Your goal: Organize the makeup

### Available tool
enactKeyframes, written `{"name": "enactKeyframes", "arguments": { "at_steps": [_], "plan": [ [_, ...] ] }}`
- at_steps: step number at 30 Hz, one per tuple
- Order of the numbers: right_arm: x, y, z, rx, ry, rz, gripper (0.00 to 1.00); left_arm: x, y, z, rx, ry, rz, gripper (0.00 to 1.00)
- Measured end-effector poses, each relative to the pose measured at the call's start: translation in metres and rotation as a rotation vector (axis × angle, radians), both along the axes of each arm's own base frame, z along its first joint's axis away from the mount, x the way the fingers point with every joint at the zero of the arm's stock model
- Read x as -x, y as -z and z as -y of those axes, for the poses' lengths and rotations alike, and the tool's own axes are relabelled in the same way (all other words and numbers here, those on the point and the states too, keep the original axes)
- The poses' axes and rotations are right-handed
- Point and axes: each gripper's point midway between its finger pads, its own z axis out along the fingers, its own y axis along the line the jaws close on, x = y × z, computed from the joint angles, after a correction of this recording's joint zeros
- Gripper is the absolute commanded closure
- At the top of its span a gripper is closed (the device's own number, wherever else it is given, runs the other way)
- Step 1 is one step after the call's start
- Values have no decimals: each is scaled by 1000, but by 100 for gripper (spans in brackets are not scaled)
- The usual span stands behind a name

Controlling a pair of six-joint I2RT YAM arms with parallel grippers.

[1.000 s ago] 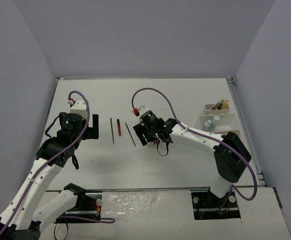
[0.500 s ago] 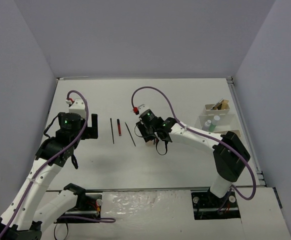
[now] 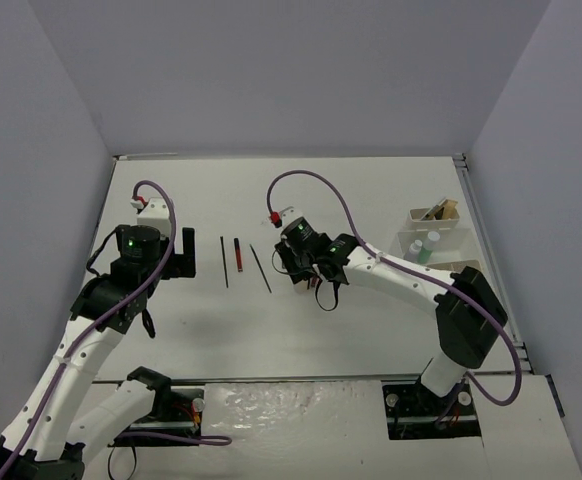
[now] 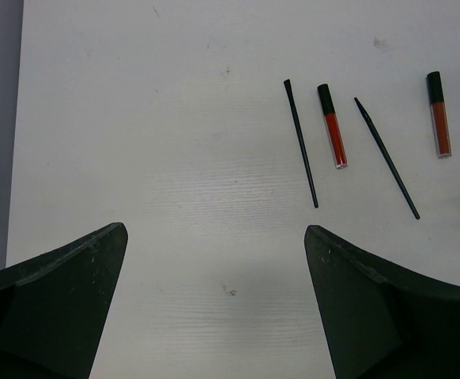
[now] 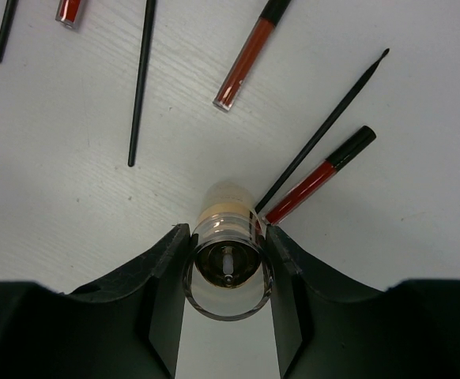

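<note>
My right gripper (image 5: 228, 237) is shut on the beige bottle (image 5: 228, 264) with a clear cap, which is being lifted off the table; in the top view the gripper (image 3: 299, 272) is at the table's middle. Next to the bottle lie a red tube (image 5: 318, 175), a thin black stick (image 5: 321, 134), another red tube (image 5: 250, 55) and a black stick (image 5: 141, 79). My left gripper (image 4: 214, 230) is open and empty over bare table, left of a black stick (image 4: 301, 146) and red tube (image 4: 333, 126). These show in the top view as the black stick (image 3: 224, 260) and red tube (image 3: 238, 254).
A white compartmented tray (image 3: 409, 238) stands at the right edge, with two small bottles (image 3: 426, 247) in one compartment and tan sticks (image 3: 439, 210) in the back one. Grey walls close in the table on three sides.
My right gripper has risen slightly and its fingers have drawn in around the beige bottle. The left arm has barely moved.
</note>
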Motion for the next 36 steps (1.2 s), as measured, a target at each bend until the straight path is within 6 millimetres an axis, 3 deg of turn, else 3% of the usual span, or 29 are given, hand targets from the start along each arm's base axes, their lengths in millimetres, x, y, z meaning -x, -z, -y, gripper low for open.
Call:
{"name": "enactKeyframes", "arguments": {
  "at_steps": [3,6,10,14,18,23,29,36],
  "plan": [
    [-3,-20,9,-32,33,26,100,0,0,0,1,-1,0,7],
    [-14,-52,33,-80,107,71,100,0,0,0,4,0,-1,6],
    [-37,-95,89,-140,275,155,100,0,0,0,7,1,-3,7],
    [-47,-116,149,-139,437,196,100,0,1,0,10,3,-4,6],
    [-47,-123,200,-130,567,192,100,0,0,-1,11,-2,-3,7],
    [-43,-122,245,-108,691,176,100,0,0,-1,17,1,0,7],
    [-39,-120,271,-97,764,158,100,0,0,-1,24,5,-2,6],
    [-34,-107,284,-80,800,125,100,0,0,-1,27,4,-3,7]
  ]
}}
